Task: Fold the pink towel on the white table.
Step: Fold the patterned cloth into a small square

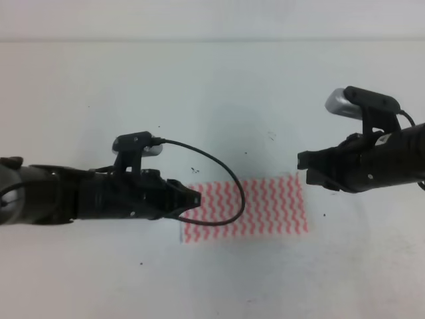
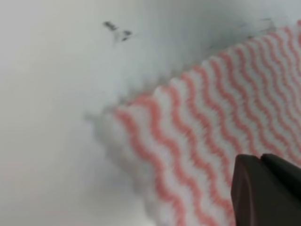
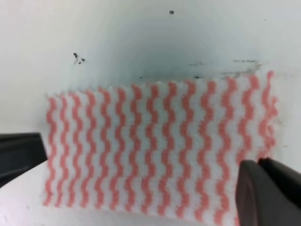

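I've got the pink towel (image 1: pixel 255 207) lying flat mid-bench (image 1: pixel 212 86). Left end effector (image 1: pixel 194 198) sits over its 9 o'clock edge, right end effector (image 1: pixel 304 161) hovers near the 2 o'clock corner. Can't tell if either is spread or pinched. Looks like pre-grasp; next I'd pinch an edge.

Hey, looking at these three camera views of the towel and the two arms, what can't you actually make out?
- Left claw: open or shut unclear; overhead view shows only a dark tip over the pink towel.
- Right claw: jaw state hidden by the arm's dark bulk overhead; its wrist view is cropped.
- Towel's left edge: covered by the left arm and black cable overhead.
- Towel layers: left wrist view too blurred to count.
- White table: edges cut off.
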Tool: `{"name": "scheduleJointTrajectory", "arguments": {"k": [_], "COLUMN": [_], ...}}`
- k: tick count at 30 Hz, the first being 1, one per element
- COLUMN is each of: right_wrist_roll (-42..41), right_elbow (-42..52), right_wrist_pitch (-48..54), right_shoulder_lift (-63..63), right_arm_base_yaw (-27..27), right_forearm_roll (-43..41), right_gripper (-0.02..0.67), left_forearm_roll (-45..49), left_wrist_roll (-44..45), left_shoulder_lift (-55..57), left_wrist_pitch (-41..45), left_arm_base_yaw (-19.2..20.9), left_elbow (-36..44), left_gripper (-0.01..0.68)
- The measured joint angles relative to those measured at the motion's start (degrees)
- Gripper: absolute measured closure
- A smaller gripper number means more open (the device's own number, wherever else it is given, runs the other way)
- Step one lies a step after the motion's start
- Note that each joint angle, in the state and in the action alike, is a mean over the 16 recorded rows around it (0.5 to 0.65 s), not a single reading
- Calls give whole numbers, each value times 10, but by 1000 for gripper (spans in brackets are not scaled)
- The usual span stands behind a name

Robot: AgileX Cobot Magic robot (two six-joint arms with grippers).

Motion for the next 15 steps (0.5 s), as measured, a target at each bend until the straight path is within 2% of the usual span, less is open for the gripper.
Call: {"name": "scheduleJointTrajectory", "arguments": {"k": [5,15], "right_wrist_roll": [0,6], "right_elbow": [-10,-25], "right_wrist_pitch": [-2,-4], "right_shoulder_lift": [17,60], "right_arm_base_yaw": [0,0], "right_forearm_roll": [6,17], "right_gripper": [652,493], "left_forearm_roll": [4,23], "left_wrist_roll": [-4,-14], "left_shoulder_lift": [25,51], "left_wrist_pitch": [2,-20], "left_arm_base_yaw": [0,0], "left_elbow": [-17,-29], "left_gripper": [675,675]}}
